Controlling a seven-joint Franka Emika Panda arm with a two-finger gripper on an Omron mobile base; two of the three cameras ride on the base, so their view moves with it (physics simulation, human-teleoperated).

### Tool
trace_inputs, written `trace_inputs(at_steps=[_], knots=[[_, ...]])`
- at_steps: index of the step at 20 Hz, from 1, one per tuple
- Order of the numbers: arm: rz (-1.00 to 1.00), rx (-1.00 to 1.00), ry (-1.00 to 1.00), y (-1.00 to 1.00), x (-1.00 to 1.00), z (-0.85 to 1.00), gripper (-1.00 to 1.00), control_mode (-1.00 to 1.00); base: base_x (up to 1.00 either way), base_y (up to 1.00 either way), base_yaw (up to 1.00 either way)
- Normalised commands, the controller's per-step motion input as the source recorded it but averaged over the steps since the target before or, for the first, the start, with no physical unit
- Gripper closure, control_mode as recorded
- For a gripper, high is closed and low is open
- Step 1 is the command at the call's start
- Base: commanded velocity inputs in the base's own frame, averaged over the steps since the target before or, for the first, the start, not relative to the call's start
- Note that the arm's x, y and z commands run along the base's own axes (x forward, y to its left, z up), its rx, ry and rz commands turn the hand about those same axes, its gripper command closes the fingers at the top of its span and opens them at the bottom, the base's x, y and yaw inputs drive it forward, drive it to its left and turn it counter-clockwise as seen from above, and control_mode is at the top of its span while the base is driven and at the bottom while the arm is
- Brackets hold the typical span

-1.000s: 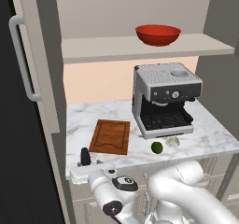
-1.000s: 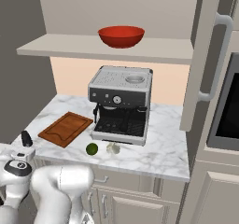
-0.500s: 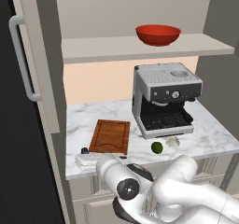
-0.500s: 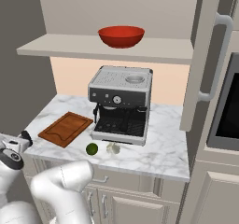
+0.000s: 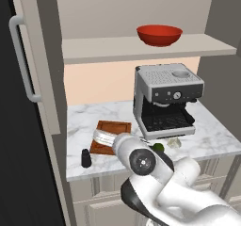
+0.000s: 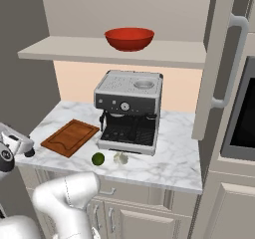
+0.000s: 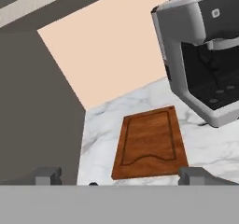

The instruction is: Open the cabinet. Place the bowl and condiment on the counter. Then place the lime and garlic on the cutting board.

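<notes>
Behind the arm's left shoulder, the cabinet stands open, its left door swung wide, and the bowl sits upright on the inner shelf. Below, on the counter, the cutting board lies left of the coffee machine, its long axis running away toward the back wall. The condiment stands upright near the front edge, just beside the board's near left corner. The lime and garlic lie side by side in front of the machine.

From the right base view, lime and garlic rest on bare marble, off the board, while the bowl sits above the machine.

Along the hand view, the gripper is spread wide and empty, aimed over the near end of the board.
</notes>
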Motion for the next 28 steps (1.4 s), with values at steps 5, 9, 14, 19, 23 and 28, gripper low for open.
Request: trace_inputs(at_steps=[5, 9, 14, 19, 23, 28], knots=[[-0.16, 0.11, 0.12, -0.54, -0.13, 0.75, -1.0, -1.0, 0.0, 0.0, 0.0], [-0.05, 0.18, 0.0, -0.82, -0.17, 0.01, -1.0, -1.0, 0.0, 0.0, 0.0], [-0.05, 0.26, 0.06, -0.96, -0.03, 0.32, -1.0, -1.0, 0.0, 0.0, 0.0], [0.0, 0.2, 0.01, -0.9, -0.03, 0.24, -1.0, -1.0, 0.0, 0.0, 0.0], [0.0, 0.12, -0.03, -0.76, -0.04, 0.0, -1.0, -1.0, 0.0, 0.0, 0.0], [0.0, 0.06, 0.0, -0.23, 0.0, 0.32, -1.0, -1.0, 0.0, 0.0, 0.0]])
